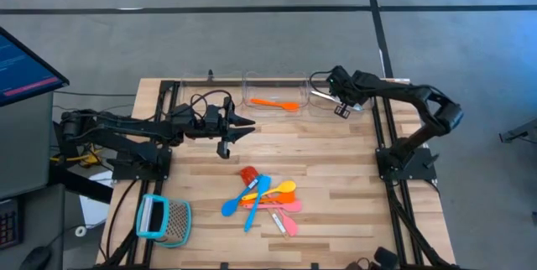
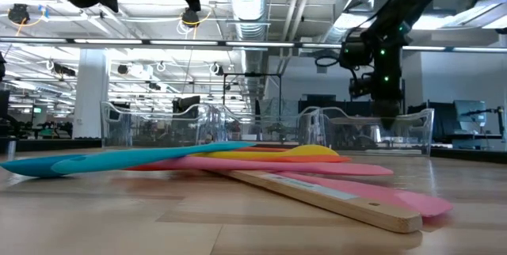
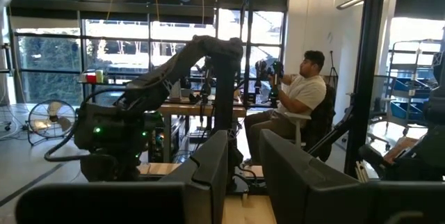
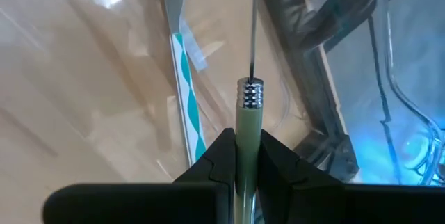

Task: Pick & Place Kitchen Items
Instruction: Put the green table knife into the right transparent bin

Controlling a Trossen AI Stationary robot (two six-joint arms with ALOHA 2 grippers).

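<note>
The right pincer (image 4: 245,156) is clamping a slim pale-green-handled tool with a ribbed silvery collar and thin metal shaft (image 4: 249,106), its long axis running straight out beyond the fingers, over the clear far-right bin (image 1: 331,106). The left pincer (image 1: 243,126), fingers slightly apart, is hovering mid-tabletop. One orange plastic spoon (image 1: 274,102) is lying binned, pointing left-right; the colourful utensil pile (image 1: 267,199) near the front is waiting, so most work seems left.

A heap of plastic spoons and spatulas (image 1: 267,200) lies mid-table. Behind it, one orange spoon (image 1: 274,102) rests in a clear plastic bin (image 1: 252,85). The teal-framed mesh tool (image 1: 164,220) sits left of the heap.
</note>
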